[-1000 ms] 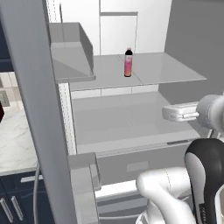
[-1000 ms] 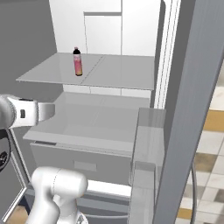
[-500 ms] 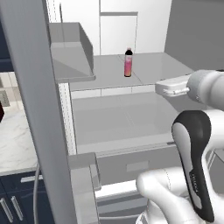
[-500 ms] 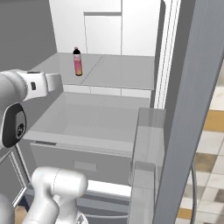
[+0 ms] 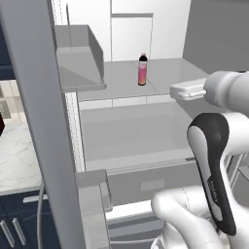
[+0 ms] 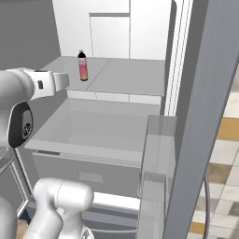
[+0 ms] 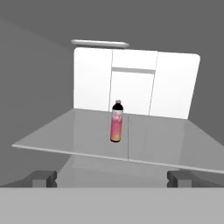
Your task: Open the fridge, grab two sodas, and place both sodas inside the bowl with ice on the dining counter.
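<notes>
Our pincer (image 7: 112, 178) stands spread wide with nothing between its jaws, the two dark fingertips (image 7: 41, 178) showing far apart low in the hand view. Straight beyond them, well apart from the tips, the pink soda (image 7: 116, 121) stands upright on the grey shelf (image 7: 175, 144) of the open fridge (image 5: 160, 34) — roughly mid-shelf, in front of the white back wall. In the base views the arm (image 5: 214, 90) reaches in from the front edge of that same shelf, with the hand level with the bottle's (image 5: 142, 69) height. We see one soda on this shelf; the second we cannot place from here.

We judge the step in hand to be the approach to the pink soda. To do it well, we should keep the bottle centred between the tips, advance level along the shelf, and bring the jaws around the body below the dark cap — not the neck — before pressing them together, so the bottle isn't nudged over.
</notes>
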